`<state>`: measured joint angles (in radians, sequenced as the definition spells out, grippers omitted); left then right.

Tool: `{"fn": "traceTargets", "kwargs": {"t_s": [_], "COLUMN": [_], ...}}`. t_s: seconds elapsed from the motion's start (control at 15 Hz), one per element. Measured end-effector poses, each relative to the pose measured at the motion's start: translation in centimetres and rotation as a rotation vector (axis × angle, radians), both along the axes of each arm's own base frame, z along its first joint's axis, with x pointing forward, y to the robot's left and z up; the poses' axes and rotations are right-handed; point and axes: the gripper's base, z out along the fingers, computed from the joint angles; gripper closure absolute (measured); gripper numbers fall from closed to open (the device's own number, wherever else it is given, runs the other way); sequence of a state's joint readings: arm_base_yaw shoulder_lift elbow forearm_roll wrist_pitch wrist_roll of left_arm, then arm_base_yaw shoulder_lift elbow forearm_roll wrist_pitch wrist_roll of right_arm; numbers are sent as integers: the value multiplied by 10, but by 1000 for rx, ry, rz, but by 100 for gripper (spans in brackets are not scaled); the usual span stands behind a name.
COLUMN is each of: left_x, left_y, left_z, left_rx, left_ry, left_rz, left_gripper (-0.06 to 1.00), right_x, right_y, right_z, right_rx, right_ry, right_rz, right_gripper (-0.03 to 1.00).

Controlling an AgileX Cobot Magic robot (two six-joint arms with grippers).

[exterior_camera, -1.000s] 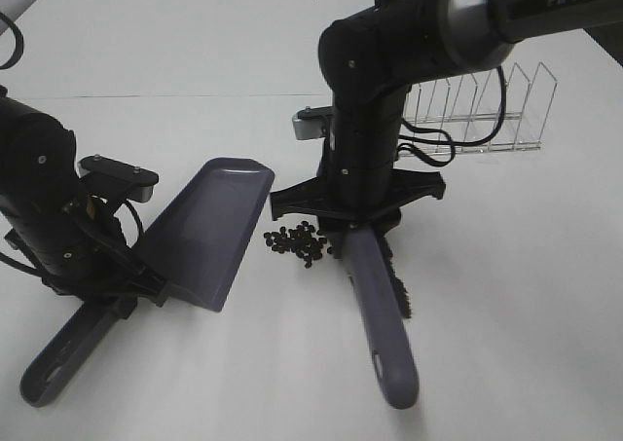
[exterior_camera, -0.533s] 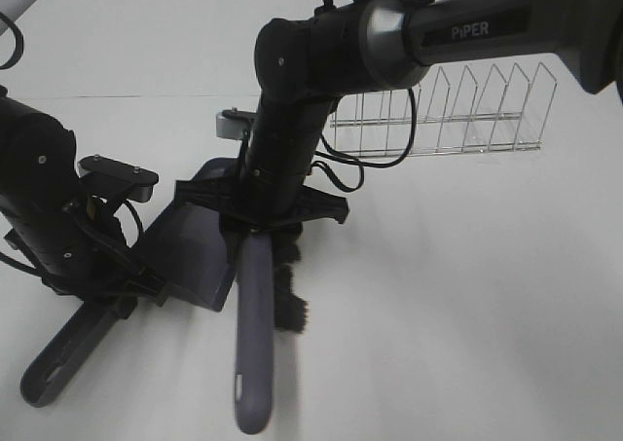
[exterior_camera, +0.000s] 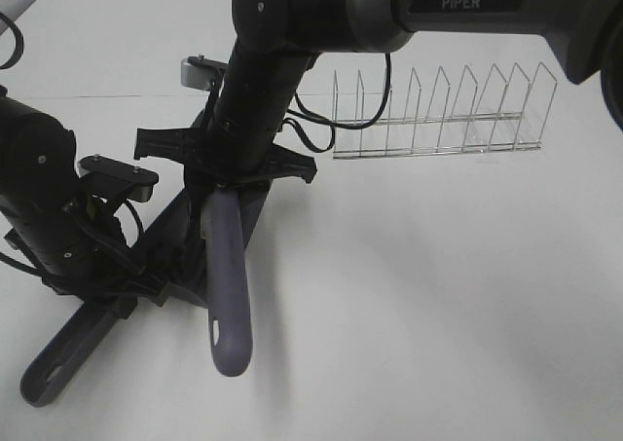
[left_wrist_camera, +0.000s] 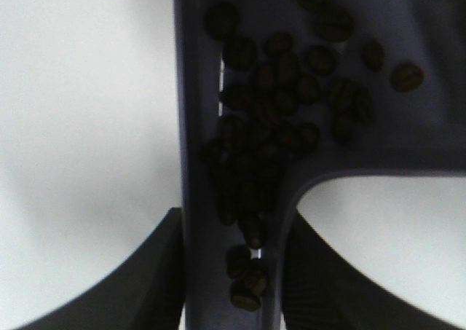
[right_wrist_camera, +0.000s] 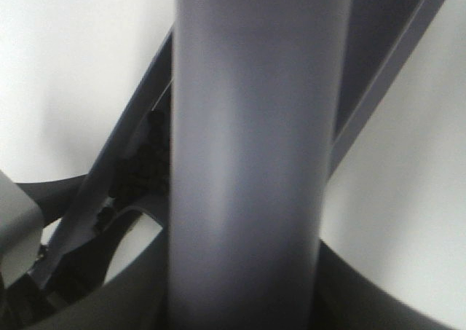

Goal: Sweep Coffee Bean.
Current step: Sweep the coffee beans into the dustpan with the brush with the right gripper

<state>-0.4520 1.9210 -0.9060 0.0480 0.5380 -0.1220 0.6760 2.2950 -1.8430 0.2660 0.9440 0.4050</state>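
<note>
The coffee beans (left_wrist_camera: 271, 130) lie heaped inside the grey dustpan (left_wrist_camera: 195, 60), down by its handle, as the left wrist view shows. In the exterior view the beans are hidden and none show on the table. My left gripper (exterior_camera: 115, 290) is shut on the dustpan's handle (exterior_camera: 56, 363). My right gripper (exterior_camera: 224, 176) has reached across to the left and is shut on the brush, whose grey handle (exterior_camera: 227, 285) lies over the dustpan (exterior_camera: 255, 205). The right wrist view shows the brush handle (right_wrist_camera: 251, 162) close up with the dustpan (right_wrist_camera: 378, 46) behind it.
A wire dish rack (exterior_camera: 438, 120) stands at the back right on the white table (exterior_camera: 438, 314). The left arm's black body (exterior_camera: 39, 198) fills the left edge.
My right arm has swept the brush leftward over the dustpan. The beans that lay on the table between pan and brush are gone from it and now lie in the pan. The left arm stayed still.
</note>
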Motion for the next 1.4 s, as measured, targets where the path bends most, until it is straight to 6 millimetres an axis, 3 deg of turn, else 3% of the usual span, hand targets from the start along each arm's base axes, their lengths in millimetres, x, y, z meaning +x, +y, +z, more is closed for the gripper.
{"fn": "traceTargets", "kwargs": {"t_s": [0.33,0.67,0.8,1.07,1.2,1.4], "left_x": [0,0,0,0,0,0], "left_y": [0,0,0,0,0,0], "left_z": [0,0,0,0,0,0], "left_rx": [0,0,0,0,0,-4], "left_ry": [-1,-1,-1,-1,-1,-5], "left_rz": [0,0,0,0,0,1], "left_gripper": [63,63,63,63,63,63], "right_x": [10,16,14,9,11,9], "right_y": [-27,-48,-74,-149,-155,-138], "right_z": [22,23,19,4,1,-16], "right_rx": [-365,-492,-531,-620,-635,-562], "right_ry": [-80,-141,-91,55,62,130], "right_rz": [126,171,147,45,28,7], "right_gripper": [68,68,68,68,68,68]}}
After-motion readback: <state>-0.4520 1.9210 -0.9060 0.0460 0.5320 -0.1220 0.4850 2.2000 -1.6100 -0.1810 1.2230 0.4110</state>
